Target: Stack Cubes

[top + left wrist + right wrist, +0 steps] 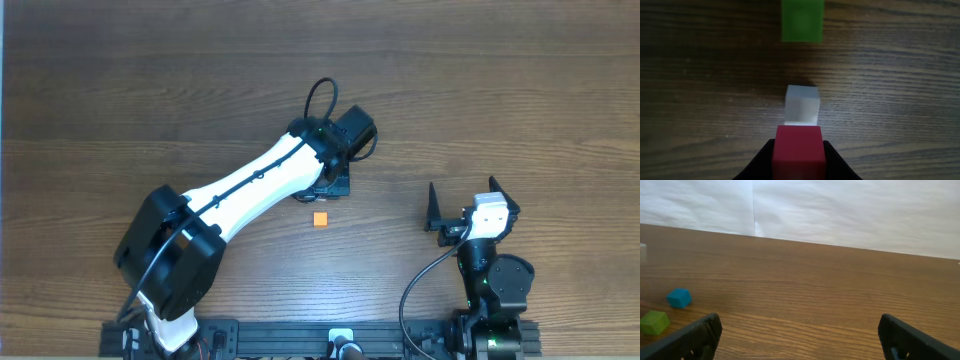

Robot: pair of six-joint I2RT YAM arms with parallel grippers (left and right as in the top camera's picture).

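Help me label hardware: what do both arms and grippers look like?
The left arm has a long white link between black joints, with a black cable looping at the wrist. The left gripper has black fingers. The right arm is black with a white wrist block and a looping black cable; the right gripper has black tapered fingers.

In the left wrist view the green cube (801, 20) is blurred and cut off by the picture's edge, so its far side cannot be seen. The red cube (798, 155), gripped in the left claw (799, 146), also runs off the edge and hides the near part of the white cube (802, 102). From above, the left arm (260, 180) hides that claw beneath its wrist. In the right wrist view a pale thing (642, 252) is cut to a sliver at the edge, too little to identify. The fingers of the right claw (800, 322) are cropped.
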